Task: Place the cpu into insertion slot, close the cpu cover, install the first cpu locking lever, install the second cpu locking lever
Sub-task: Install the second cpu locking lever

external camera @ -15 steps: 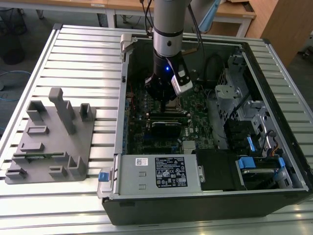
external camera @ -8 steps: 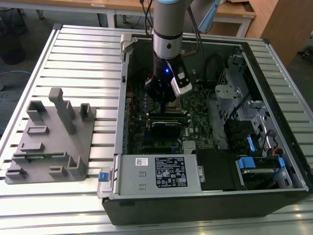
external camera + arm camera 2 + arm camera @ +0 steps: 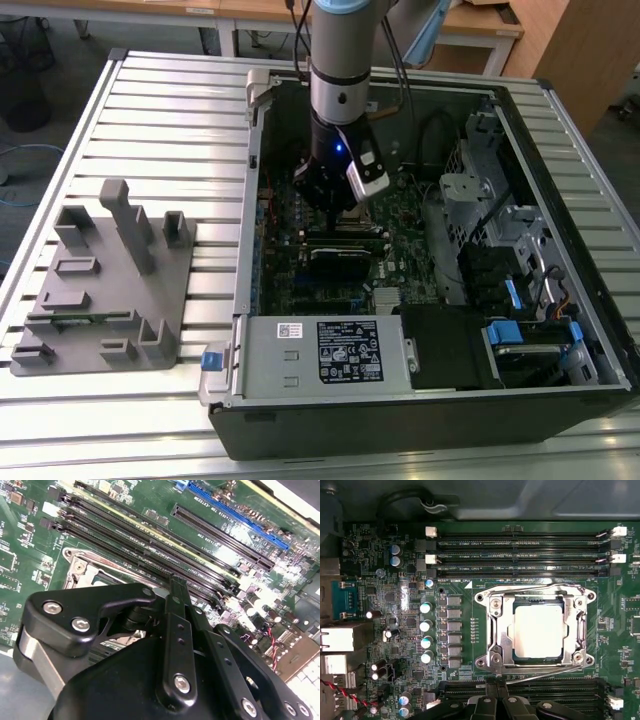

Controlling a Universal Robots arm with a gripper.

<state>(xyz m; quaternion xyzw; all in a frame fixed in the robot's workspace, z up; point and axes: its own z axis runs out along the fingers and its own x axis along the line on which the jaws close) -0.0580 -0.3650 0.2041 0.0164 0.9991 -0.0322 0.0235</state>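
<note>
cpu (image 3: 538, 631): seated in insertion slot, cpu cover (image 3: 496, 630) down around it
gripper (image 3: 175, 587): fingers pressed together, holding nothing, above motherboard (image 3: 395, 605)

I see open room straight above the cpu cover (image 3: 537, 630); memory slots (image 3: 520, 555) flank it on two sides, and a capacitor row (image 3: 426, 632) stands beside it.
</note>
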